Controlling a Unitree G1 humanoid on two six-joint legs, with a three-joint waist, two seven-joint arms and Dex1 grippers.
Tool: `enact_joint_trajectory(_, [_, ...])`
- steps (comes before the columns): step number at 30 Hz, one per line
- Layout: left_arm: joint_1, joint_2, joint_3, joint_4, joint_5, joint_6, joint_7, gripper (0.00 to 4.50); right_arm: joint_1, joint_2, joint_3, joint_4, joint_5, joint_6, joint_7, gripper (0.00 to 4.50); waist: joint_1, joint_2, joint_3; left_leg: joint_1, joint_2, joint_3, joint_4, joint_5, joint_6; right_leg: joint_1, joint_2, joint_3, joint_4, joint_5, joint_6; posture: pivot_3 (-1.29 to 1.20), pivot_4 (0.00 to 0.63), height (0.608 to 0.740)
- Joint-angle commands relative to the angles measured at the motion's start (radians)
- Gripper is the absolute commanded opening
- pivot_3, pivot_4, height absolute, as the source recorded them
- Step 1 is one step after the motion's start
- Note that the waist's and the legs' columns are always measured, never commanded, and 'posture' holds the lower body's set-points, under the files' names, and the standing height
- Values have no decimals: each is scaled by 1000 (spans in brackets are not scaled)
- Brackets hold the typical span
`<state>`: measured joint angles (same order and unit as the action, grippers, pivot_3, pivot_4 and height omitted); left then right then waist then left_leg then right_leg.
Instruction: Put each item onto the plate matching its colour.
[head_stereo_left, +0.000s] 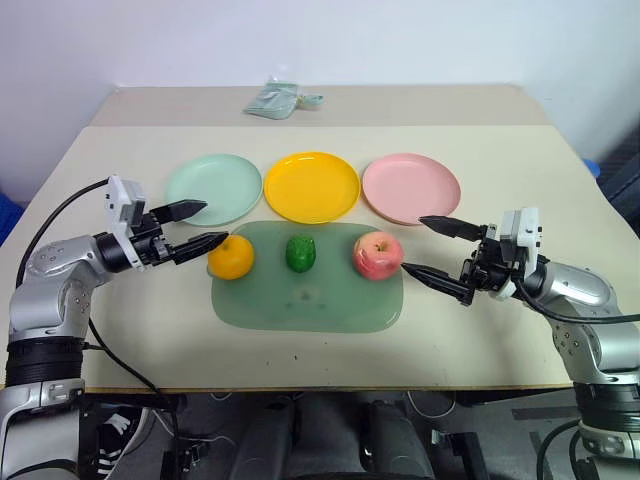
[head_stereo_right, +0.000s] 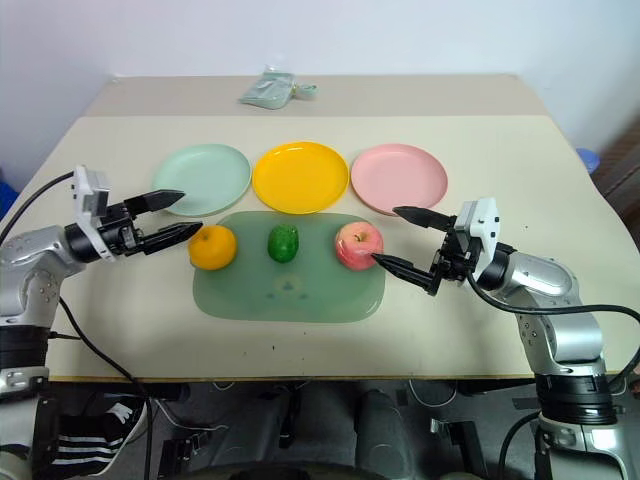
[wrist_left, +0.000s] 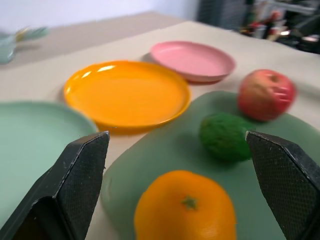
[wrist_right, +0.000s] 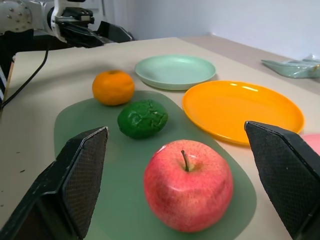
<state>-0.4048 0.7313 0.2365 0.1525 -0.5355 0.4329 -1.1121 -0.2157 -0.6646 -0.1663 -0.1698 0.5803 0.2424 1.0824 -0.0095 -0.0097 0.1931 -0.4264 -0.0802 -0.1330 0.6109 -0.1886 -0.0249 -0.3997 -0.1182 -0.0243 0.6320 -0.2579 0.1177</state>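
Both spread wide and empty: left gripper (head_stereo_left: 203, 226) just left of the orange (head_stereo_left: 231, 257), right gripper (head_stereo_left: 428, 247) just right of the apple (head_stereo_left: 377, 254).

On the board (head_stereo_left: 300, 305) lie, left to right, orange (head_stereo_left: 231, 257), avocado (head_stereo_left: 300, 252), apple (head_stereo_left: 377, 254); three plates (head_stereo_left: 311, 186) stand behind it.
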Motion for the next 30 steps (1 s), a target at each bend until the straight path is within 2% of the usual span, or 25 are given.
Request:
enact_joint_trajectory(1, [0, 33, -2, -88, -48, 182, 68, 4500, -28, -29, -8, -22, 18, 7, 31, 4457, -1, 0, 0, 0, 0, 0, 0, 0, 0, 0, 0, 0, 0, 0, 0, 0, 150, 740])
enact_joint_trajectory(5, [-6, 44, -9, -145, -10, 270, 181, 4500, -52, -2, -19, -29, 24, -32, 31, 4457, -4, 0, 0, 0, 0, 0, 0, 0, 0, 0, 1, 0, 0, 0, 0, 0, 150, 740])
enact_joint_trajectory(8, [2, 52, -22, -207, 16, 339, 272, 4500, -73, 36, -52, -80, 92, -40, 16, 4457, -3, 0, 0, 0, 1, 0, 0, 0, 0, 0, 1, 0, 0, 0, 0, 0, 150, 740])
enact_joint_trajectory(14, [-22, 13, -28, -303, 8, 514, 452, 4500, -61, 15, -10, -87, 35, -81, 43, 4457, 1, 0, 0, 0, 0, 0, 0, 0, 0, -1, 1, 0, 0, 0, 1, 0, 150, 740])
enact_joint_trajectory(19, [-16, -7, -46, -384, 0, 614, 528, 4500, -57, 15, -2, -80, 23, -85, 50, 4457, 0, 0, 0, 0, 0, 0, 0, 0, 0, -1, 1, 1, 0, 0, 0, 0, 150, 740])
enact_joint_trajectory(25, [-13, -64, -43, -412, -13, 632, 577, 4500, -62, 16, 2, -80, 26, -74, 47, 4457, -1, 0, 0, 0, 0, 0, 0, 0, 0, -1, 1, 1, 1, 0, 0, 0, 150, 740])
enact_joint_trajectory(30, [-23, -53, -33, -407, -2, 573, 567, 4500, -60, 13, -2, -84, 29, -68, 42, 4457, 0, 0, 0, 0, 0, 0, 0, 0, -1, -1, 1, 1, 1, 0, 0, 0, 150, 740])
